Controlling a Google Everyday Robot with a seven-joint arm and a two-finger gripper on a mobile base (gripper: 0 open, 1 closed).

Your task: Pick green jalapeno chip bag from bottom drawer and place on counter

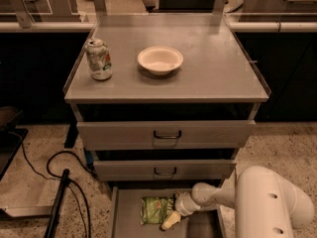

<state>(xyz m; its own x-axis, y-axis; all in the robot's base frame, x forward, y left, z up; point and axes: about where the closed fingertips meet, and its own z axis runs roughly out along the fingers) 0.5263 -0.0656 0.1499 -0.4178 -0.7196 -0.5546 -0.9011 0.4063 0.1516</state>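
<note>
Counter (218, 73): the flat grey top of the cabinet is filling the upper middle of the view and is carrying two things on its left half.
Handled drawers: the upper one (124, 133) and the lower one (198, 170) are sitting pushed in under the counter, each showing a dark handle at its centre.
Arm (267, 202): the pale, rounded arm is coming in from the lower right and reaching leftward into the lowest drawer.
Bottom drawer (126, 217): it is standing pulled out beneath the two handled drawers, showing a flat grey floor at the bottom edge of the view.
Bowl (160, 59): the pale bowl is sitting upright on the counter, left of centre.
Green jalapeno chip bag (154, 209): it is lying flat on the floor of the bottom drawer, near the middle, with its right edge lying right against the gripper.
Soda can (99, 58): it is standing upright on the counter near the left edge, apart from the bowl.
Gripper (172, 214): it is hanging low inside the bottom drawer at the bag's right edge, pointing down and to the left.
Grip: the gripper is open, not closed on the bag.
</note>
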